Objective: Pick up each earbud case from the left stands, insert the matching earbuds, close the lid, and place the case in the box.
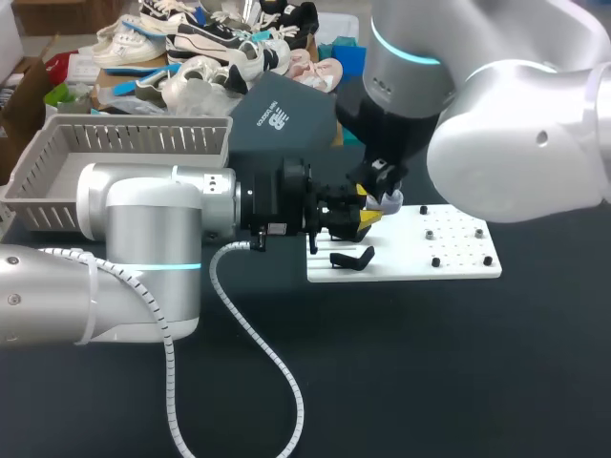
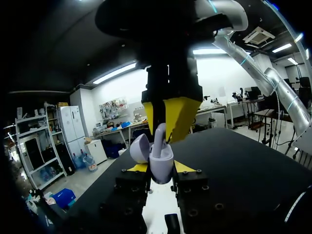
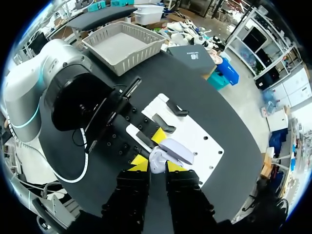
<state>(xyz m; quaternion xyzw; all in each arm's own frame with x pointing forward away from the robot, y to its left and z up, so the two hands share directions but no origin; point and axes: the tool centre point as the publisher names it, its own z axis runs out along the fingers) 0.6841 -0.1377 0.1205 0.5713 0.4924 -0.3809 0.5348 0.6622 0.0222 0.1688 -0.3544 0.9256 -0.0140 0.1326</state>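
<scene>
The only print in view stands on the dark box, just beside the grey basket: a white emblem on the lid's sloping face, with a short line of lettering above it that is too small to make out. The right wrist view shows the same white mark on the dark box — no clearer there. Nothing else carries legible writing, numbers or signs.

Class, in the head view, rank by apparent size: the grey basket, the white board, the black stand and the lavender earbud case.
1. grey basket
2. white board
3. black stand
4. lavender earbud case, mostly hidden, so this last placing is unsure.
</scene>
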